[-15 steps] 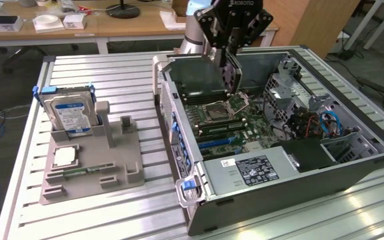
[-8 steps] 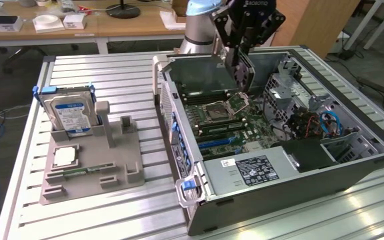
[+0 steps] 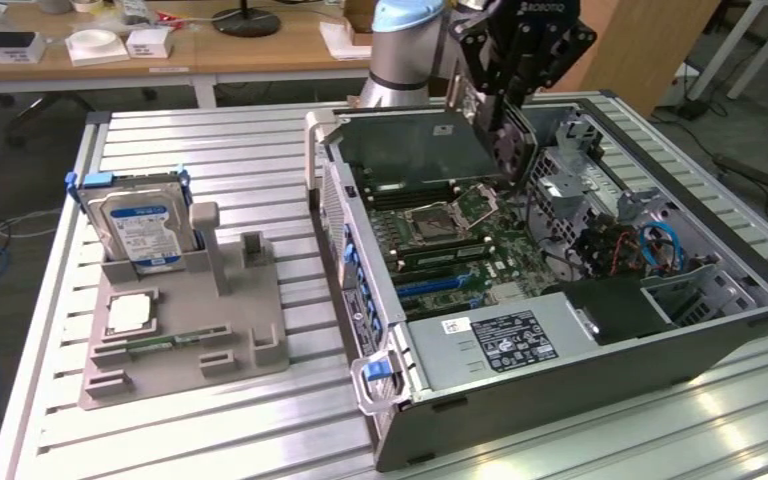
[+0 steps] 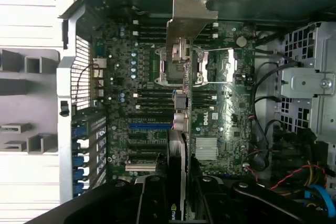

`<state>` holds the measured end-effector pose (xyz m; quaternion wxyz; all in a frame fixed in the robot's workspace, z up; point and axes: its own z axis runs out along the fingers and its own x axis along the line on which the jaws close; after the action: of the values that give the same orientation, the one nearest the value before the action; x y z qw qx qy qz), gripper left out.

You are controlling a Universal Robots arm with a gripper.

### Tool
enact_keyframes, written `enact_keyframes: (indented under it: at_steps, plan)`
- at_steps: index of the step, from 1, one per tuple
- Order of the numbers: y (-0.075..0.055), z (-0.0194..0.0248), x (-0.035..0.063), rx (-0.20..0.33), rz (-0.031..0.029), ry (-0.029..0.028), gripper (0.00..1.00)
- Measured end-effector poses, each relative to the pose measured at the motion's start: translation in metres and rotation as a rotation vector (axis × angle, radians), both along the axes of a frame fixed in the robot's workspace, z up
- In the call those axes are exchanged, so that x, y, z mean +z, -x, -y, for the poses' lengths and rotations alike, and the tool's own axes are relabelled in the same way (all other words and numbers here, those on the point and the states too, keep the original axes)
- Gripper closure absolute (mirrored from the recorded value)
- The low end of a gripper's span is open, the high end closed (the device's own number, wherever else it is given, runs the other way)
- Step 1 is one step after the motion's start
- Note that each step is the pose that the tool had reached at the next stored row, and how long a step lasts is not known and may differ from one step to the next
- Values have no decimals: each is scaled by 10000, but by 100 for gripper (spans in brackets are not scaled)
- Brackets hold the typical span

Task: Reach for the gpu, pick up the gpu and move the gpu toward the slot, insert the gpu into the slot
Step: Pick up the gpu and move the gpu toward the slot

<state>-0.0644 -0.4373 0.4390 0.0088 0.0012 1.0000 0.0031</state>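
Gpu (image 3: 411, 150): gripped on edge by the claw (image 3: 494, 118) above the open computer case (image 3: 598, 350), presumably so its edge faces the motherboard (image 4: 121, 77).

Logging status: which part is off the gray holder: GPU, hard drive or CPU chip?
The gpu, gripped in the pincer over the case; hard drive and processor chip sit in the holder.

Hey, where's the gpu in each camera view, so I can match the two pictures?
Exterior view: the gpu hangs broad face showing above the open computer case, clamped in the gripper.
Wrist view: the gpu is edge-on over the motherboard, its silver bracket farthest from the gripper.
Shared landmark: the blue slot on the motherboard.
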Motion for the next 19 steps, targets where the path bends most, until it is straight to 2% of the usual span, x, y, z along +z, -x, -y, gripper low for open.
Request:
enact_keyframes:
  at_steps: [14,19]
  plan:
    - [-471,0,0,0,2,0,74]
    - [-480,0,0,0,0,0,74]
